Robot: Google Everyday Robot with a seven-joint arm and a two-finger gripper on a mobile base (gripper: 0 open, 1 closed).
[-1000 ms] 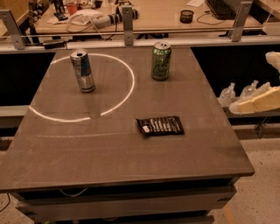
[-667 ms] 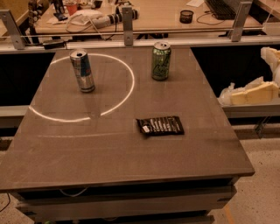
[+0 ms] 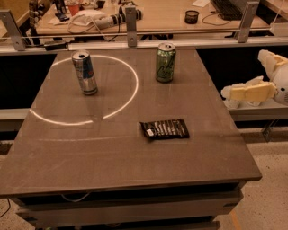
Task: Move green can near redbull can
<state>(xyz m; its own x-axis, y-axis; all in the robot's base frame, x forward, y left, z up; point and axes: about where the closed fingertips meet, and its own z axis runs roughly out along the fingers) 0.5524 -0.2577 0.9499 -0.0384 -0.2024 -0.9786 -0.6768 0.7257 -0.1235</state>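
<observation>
The green can (image 3: 165, 63) stands upright at the back of the table, right of centre, with dark scrawled markings and a silver top. The redbull can (image 3: 84, 73), slim, blue and silver, stands upright at the back left, inside a bright ring of light on the tabletop. The two cans are far apart. My cream-coloured gripper (image 3: 234, 92) hovers off the table's right edge, to the right of the green can and a little nearer the front. It touches nothing.
A black snack packet (image 3: 164, 129) lies flat near the middle of the dark table (image 3: 135, 166). A metal rail with posts (image 3: 131, 27) runs behind the table. A cluttered desk (image 3: 162, 11) lies beyond it.
My gripper has moved a little to the left, closer to the table's right edge. The cans and the packet have not moved.
</observation>
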